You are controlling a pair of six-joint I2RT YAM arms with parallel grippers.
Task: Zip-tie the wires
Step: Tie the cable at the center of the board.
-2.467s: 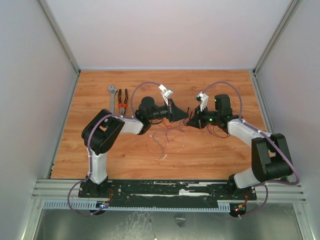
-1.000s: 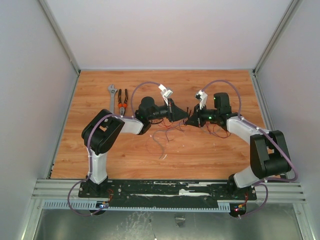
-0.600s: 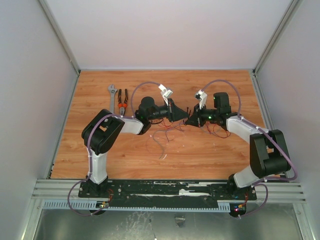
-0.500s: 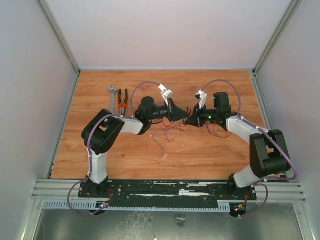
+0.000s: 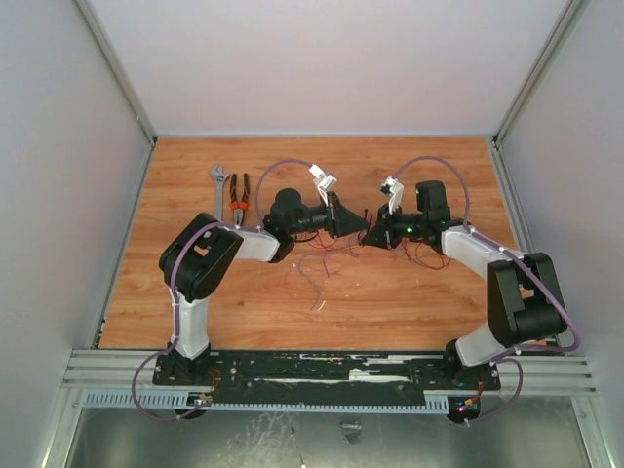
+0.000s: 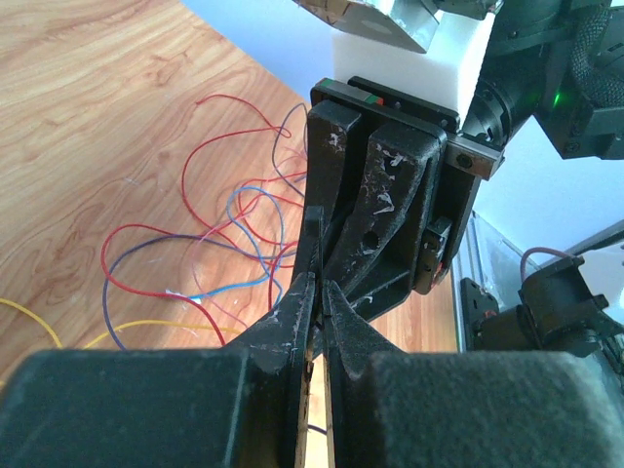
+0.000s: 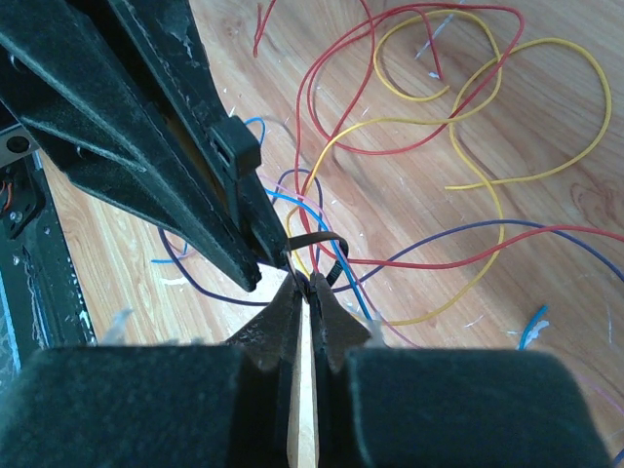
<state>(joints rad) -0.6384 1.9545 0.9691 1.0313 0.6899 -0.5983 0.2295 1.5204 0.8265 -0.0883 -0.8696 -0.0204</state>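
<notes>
Wooden table (image 5: 244, 312): carrying everything, both arms leaning in from 6 o'clock.
Wires (image 7: 310, 107): sprawling loose at centre, under both sets of fingertips, not yet bundled.
Left gripper (image 6: 314, 283): reaching in from 9 o'clock, fingers nearly pressed together, seemingly pinching one end of the strip to steady it.
Right gripper (image 7: 307, 283): meeting it from 3 o'clock, fingers pinching the other end.
Zip tie (image 7: 327, 244): curling between the tips, likely being threaded; whether it is circling any strand, I cannot tell.
Pliers (image 5: 239, 200), wrench (image 5: 220, 180): lying at 11 o'clock, out of the way.

Above the black base rail (image 5: 331, 369), the left arm (image 5: 195, 263) and right arm (image 5: 517, 302) show white links, black joints and lavender cables (image 5: 292, 163); farthest from it, scuffed black fingers (image 6: 390, 214) and a green light (image 5: 410, 232).
</notes>
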